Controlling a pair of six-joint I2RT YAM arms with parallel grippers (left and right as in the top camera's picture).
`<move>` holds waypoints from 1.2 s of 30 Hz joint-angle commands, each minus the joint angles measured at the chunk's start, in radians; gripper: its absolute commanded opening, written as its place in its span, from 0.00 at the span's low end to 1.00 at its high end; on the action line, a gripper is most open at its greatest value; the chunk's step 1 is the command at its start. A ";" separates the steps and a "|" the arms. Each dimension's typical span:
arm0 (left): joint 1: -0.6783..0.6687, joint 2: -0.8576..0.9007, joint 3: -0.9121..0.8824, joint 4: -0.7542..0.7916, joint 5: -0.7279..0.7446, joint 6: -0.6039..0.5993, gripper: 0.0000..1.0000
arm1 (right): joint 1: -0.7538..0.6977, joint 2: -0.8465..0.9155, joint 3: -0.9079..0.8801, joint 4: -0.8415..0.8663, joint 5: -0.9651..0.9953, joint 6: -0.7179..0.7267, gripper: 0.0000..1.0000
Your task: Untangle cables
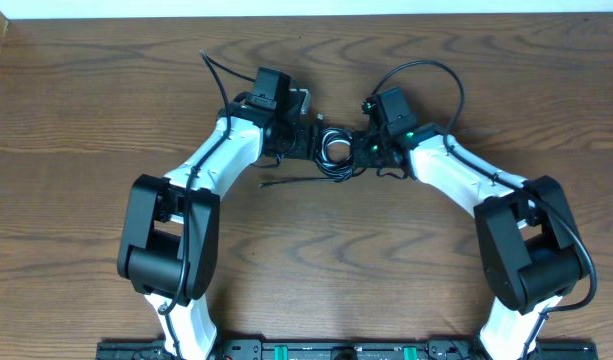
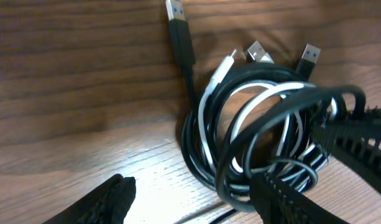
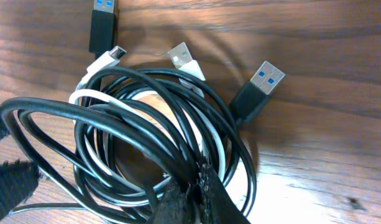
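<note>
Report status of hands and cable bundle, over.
Left hand open at cables. Right hand shut on black loops. Bundle coiled, white cord threaded through.

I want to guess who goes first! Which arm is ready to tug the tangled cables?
Right, probably. The right gripper is shut on black strands of the cables, so it can pull at once. The left gripper is open, its fingers astride the coil's edge, gripping nothing.

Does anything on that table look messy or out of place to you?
Yes: the cables in the middle of the table lie in one tangled coil. A white cable winds through the black ones, and the plugs poke out in different directions. Nothing looks broken or spilled.
</note>
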 commanded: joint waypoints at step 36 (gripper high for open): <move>-0.118 0.155 0.085 0.016 -0.002 0.002 0.73 | -0.115 0.068 0.158 -0.349 -0.117 -0.372 0.01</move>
